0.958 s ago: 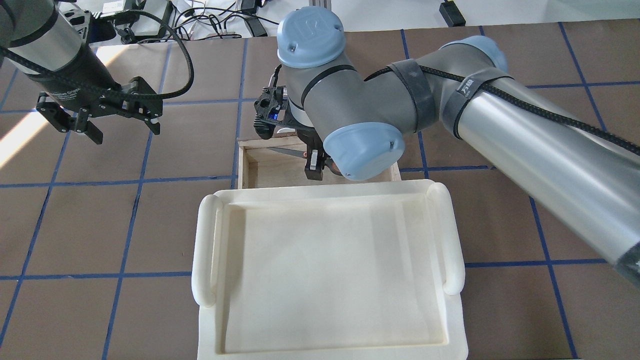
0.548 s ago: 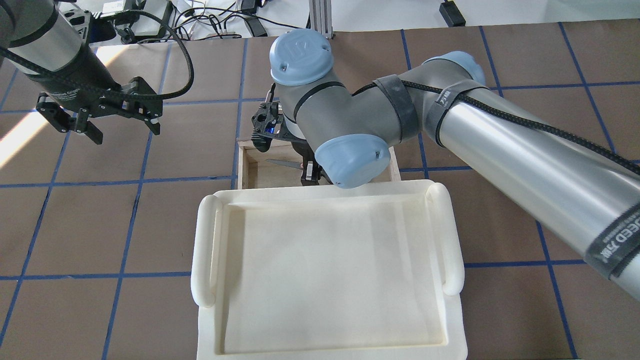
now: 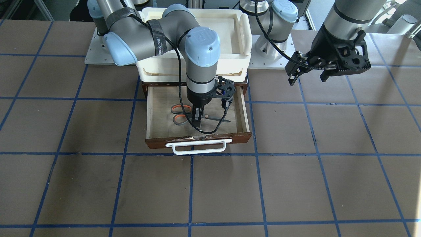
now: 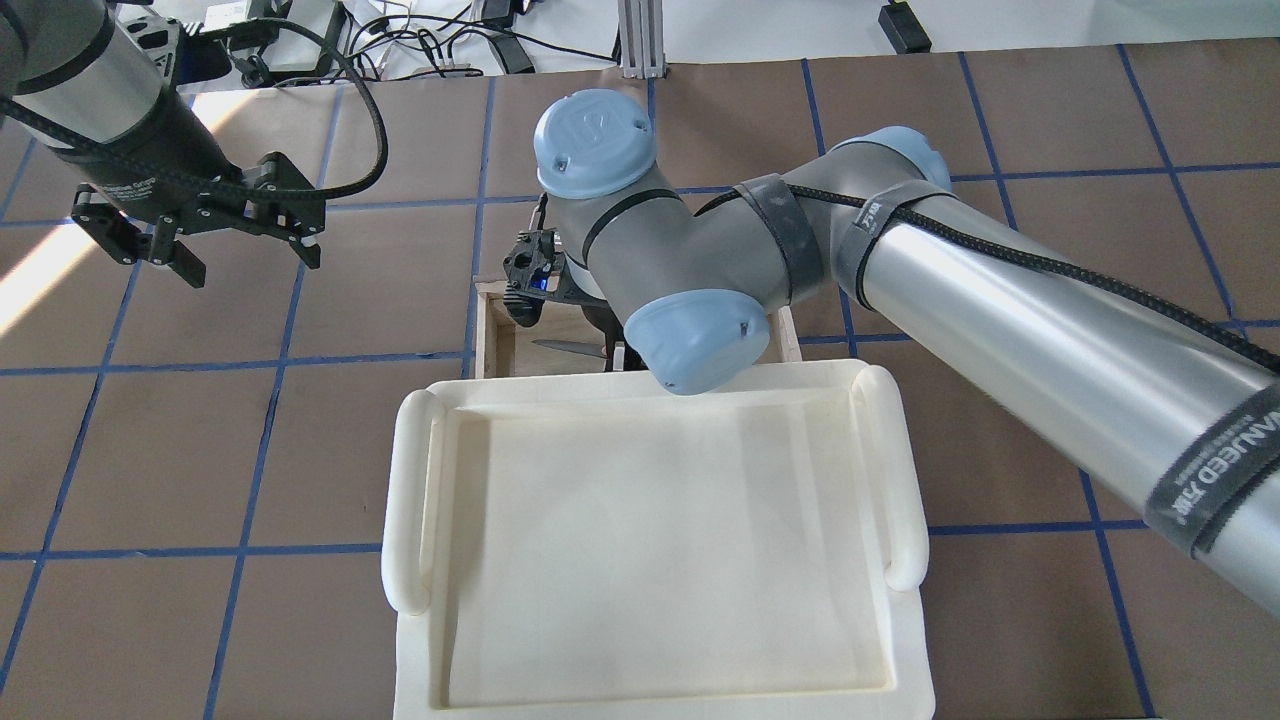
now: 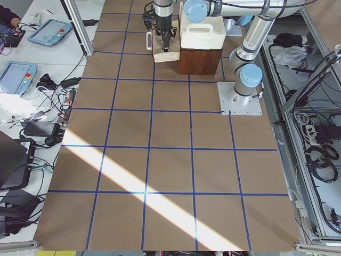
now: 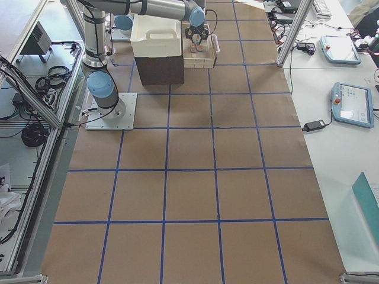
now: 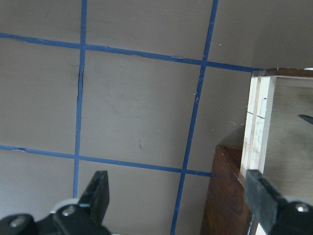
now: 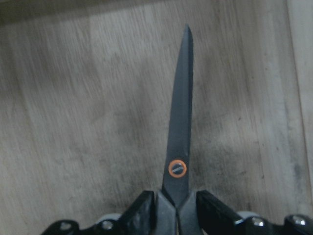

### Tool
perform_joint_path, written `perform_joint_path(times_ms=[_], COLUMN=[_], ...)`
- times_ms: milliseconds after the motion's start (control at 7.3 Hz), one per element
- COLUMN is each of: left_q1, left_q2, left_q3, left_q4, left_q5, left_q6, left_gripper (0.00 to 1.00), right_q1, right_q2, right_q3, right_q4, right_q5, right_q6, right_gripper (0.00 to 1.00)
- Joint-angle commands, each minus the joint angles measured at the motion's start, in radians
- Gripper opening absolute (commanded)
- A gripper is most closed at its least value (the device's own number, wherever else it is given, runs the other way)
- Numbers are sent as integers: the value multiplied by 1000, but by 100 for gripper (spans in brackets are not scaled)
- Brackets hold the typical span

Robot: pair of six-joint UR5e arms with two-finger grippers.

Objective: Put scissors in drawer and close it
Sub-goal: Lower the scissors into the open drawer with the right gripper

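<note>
The scissors (image 3: 213, 119) lie low inside the open drawer (image 3: 149, 112), orange-red and grey handles to the view's left, dark blades to its right. My right gripper (image 3: 196, 122) reaches straight down into the drawer. In the right wrist view it (image 8: 176, 208) is shut on the scissors (image 8: 178, 142) just behind the orange pivot, over the pale-wood floor (image 8: 73, 98). In the overhead view the wrist hides most of it; only a blade (image 4: 565, 347) shows. My left gripper (image 4: 250, 262) hangs open and empty left of the drawer (image 4: 487, 330).
A white plastic tray (image 4: 410, 500) sits on top of the dark brown box (image 7: 225, 196) behind the drawer. The drawer's reddish-brown front (image 3: 240, 135) carries a white bar handle (image 3: 197, 149). A black cable loops from the right wrist into the drawer.
My right arm has moved lower and toward the back of the drawer, carrying the scissors with it. The left arm has not moved.
</note>
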Motion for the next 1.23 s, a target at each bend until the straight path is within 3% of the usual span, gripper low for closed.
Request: perform_joint_path(times_ms=[0,685,821,958,1095], left_q1=[0,0,-2,-2,0], left_q2=[1,2,5,11,11], left_q3=[0,0,-3,-6,-6], left_q4=[0,-2,-3,-3,6], left_q5=[-1,-3,-2,-2,-9], left_q6=[-1,-1,-3,-3,-4], left_gripper=[100,100,100,100,100], right_q1=[1,16,16,16,16], right_q2=[10,39,36,33,13], right_q3=[18,21,21,21,20], right_q4=[-21,-65,-64,-65,-52], right_q5=[1,-2,-2,1,-4], right_q6=[2,8,10,14,8], right_gripper=[0,0,25,95,100])
